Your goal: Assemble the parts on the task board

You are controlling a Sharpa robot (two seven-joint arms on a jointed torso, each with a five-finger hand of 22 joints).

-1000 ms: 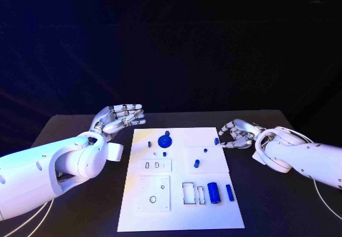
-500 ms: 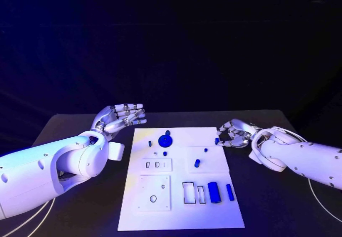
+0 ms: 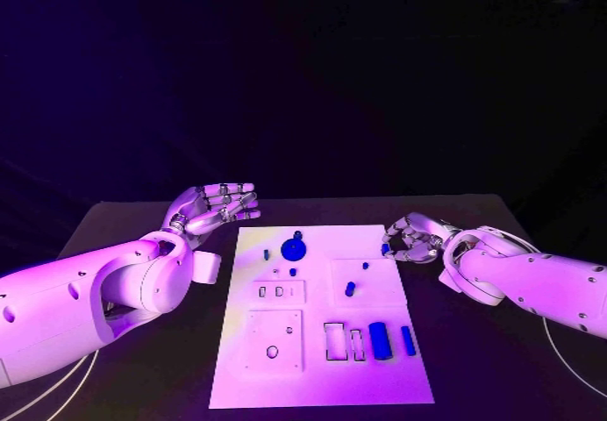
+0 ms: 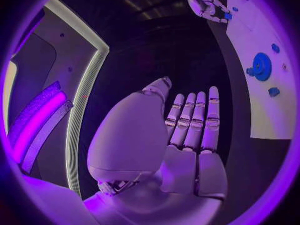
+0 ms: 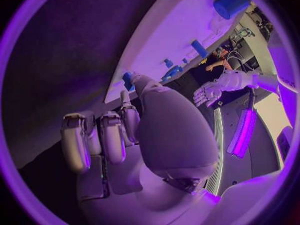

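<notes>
The white task board (image 3: 317, 360) lies in the middle of the black table. A round blue disc (image 3: 294, 250) sits near its far end, a blue cylinder (image 3: 378, 339) and a thin blue bar (image 3: 407, 340) near its front right. My right hand (image 3: 411, 239) is at the board's right edge, its curled fingers around a small blue peg (image 3: 384, 249), not yet closed on it. The right wrist view has the thumb tip against this peg (image 5: 127, 80). My left hand (image 3: 215, 207) hovers off the board's far left corner; its fingers (image 4: 194, 120) lie straight and hold nothing.
Several small blue pieces (image 3: 351, 288) stand on the board's middle, among white inset plates (image 3: 274, 344) with slots and holes. Black tabletop (image 3: 506, 368) runs on both sides of the board. My left forearm (image 3: 102, 298) lies over the table's left side.
My right hand has shifted slightly left, closing in on the small blue peg at the board's edge. The left hand has stayed in place.
</notes>
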